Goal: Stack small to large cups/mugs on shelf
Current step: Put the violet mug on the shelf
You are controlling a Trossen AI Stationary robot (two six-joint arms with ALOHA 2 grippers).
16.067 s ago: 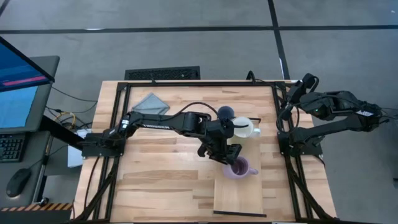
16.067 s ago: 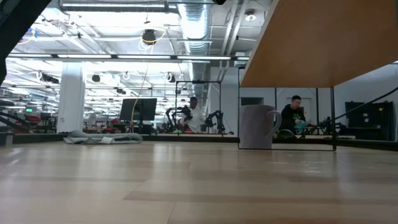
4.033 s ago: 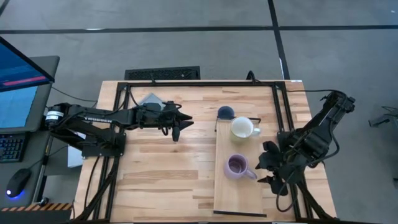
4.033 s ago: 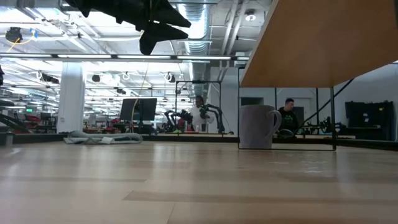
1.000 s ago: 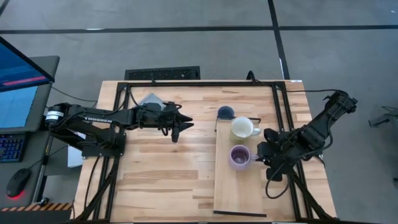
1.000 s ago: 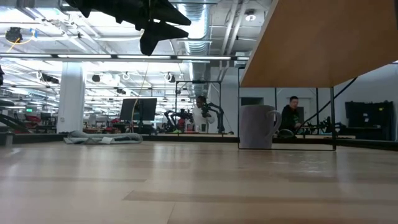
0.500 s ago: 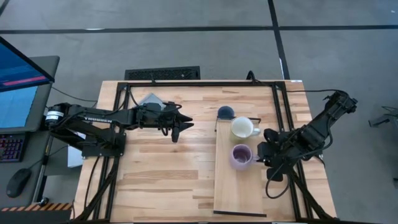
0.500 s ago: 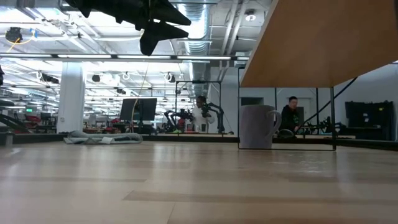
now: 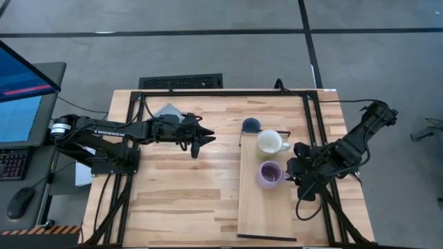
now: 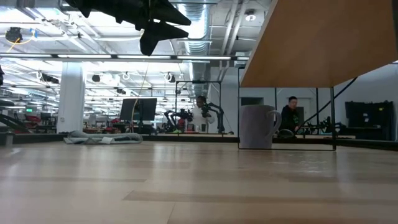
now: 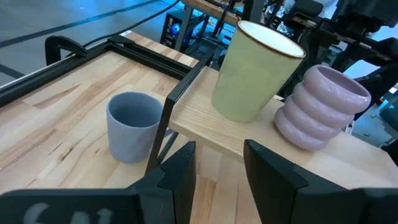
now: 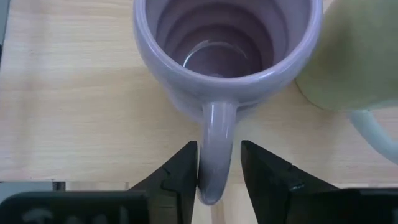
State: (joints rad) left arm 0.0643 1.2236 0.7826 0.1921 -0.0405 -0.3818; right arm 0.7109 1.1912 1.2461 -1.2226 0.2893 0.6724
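Note:
The lavender mug (image 9: 268,173) stands upright on the pale shelf (image 9: 263,214), with its handle toward the table's right. My right gripper (image 9: 289,173) is at that handle and part open around it. The cream mug (image 9: 270,142) stands on the shelf just beyond the lavender one. The slate blue mug (image 9: 250,125) rests on the tabletop beside the shelf's dark-framed far end (image 11: 180,93). My left gripper (image 9: 206,140) hangs open above the table's middle, left of the shelf, touching nothing. My right gripper (image 12: 219,146) has the lavender mug's handle (image 12: 217,155) between its two parted fingers (image 12: 183,168), not pinched. It comes from the table's right, slanting down. The mug stands upright with its base on the shelf (image 12: 74,124).
A grey folded cloth (image 9: 168,114) lies near the table's far left corner. The black frame rails (image 9: 221,92) run along the table's edges. Bare tabletop lies left of the shelf. The low view shows the shelf's underside (image 10: 311,43) and the blue mug (image 10: 258,126) beyond it.

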